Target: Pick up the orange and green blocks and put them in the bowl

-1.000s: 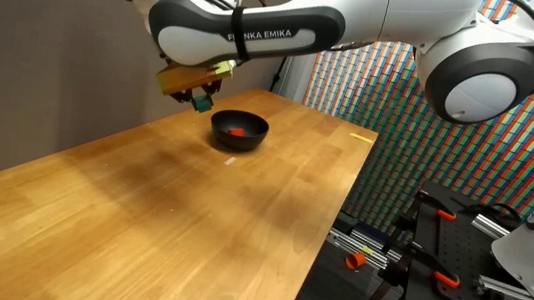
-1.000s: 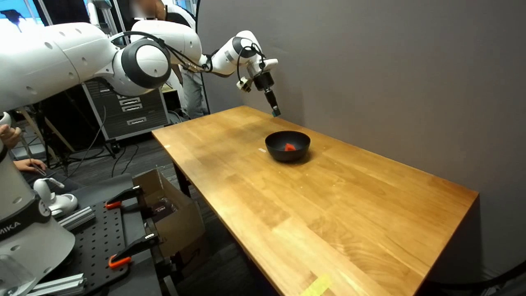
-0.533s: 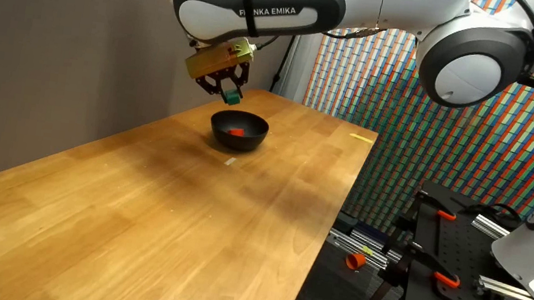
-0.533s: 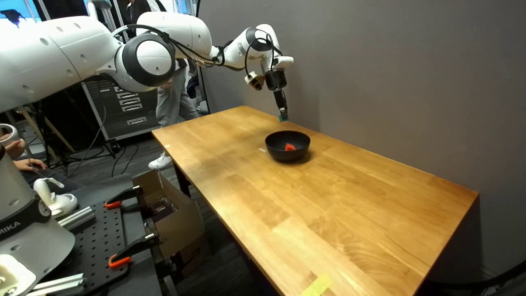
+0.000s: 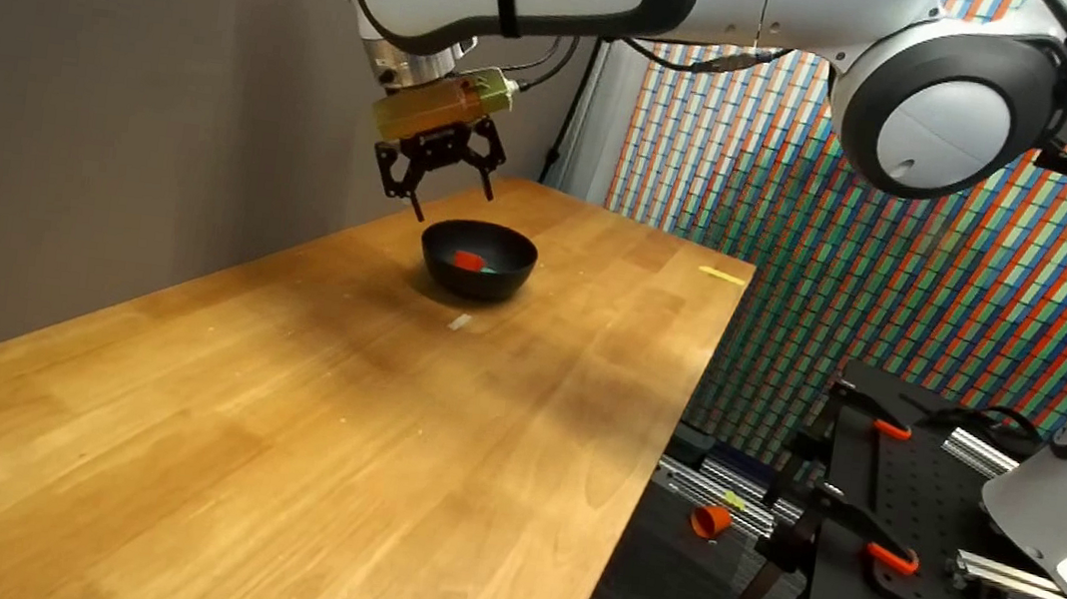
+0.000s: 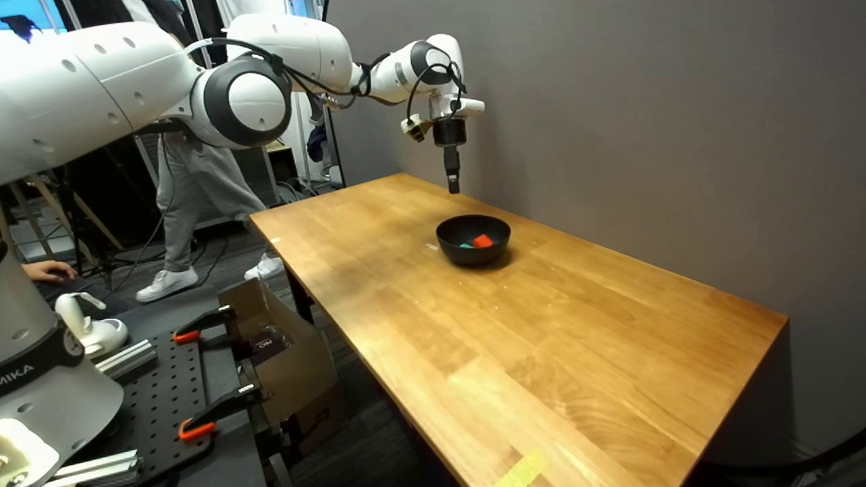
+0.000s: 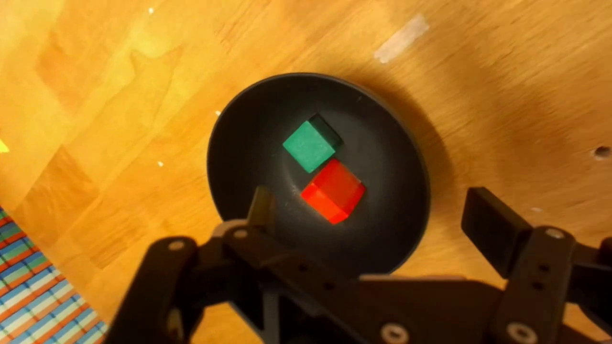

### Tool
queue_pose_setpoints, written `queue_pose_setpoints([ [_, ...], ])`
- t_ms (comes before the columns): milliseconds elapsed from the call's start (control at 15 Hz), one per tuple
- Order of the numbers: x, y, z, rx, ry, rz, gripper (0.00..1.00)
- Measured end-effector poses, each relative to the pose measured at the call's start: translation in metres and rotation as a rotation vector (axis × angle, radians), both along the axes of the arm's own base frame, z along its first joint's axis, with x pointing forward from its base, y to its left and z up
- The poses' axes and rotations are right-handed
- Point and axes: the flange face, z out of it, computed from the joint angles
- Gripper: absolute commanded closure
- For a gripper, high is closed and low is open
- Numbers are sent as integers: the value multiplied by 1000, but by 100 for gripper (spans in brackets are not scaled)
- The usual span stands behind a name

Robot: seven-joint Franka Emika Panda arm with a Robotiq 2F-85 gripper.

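In the wrist view the green block (image 7: 309, 146) and the red-orange block (image 7: 334, 191) lie side by side on the floor of the black bowl (image 7: 387, 148), close together or touching. Both exterior views show the red-orange block (image 6: 482, 241) and only a sliver of the green block (image 6: 465, 245) above the near rim of the bowl (image 6: 473, 258). Above the bowl hangs my gripper (image 5: 455, 206), open, its fingers spread wide with nothing between them. One finger (image 7: 497, 229) shows over the wood just outside the bowl's rim in the wrist view.
The bowl stands on a wooden table (image 5: 327, 437), near the grey wall (image 5: 115, 91) behind it. Small tape strips (image 5: 460, 321) stick to the tabletop. In an exterior view a person (image 6: 196, 196) walks behind the table.
The gripper came over the bowl with the green block, then its fingers opened and the block dropped in beside the red-orange one, which shifted slightly. The arm also straightened and rose a little.
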Motion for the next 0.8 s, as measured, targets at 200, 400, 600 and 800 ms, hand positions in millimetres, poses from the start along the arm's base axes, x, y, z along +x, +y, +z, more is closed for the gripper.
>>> queue_pose_setpoints([
  [200,-3,23,27,86,5,95,0],
  [400,-6,36,58,155,-6,159,0],
  [600,-9,42,85,203,-12,191,0],
  [800,-9,43,85,203,-8,191,0],
])
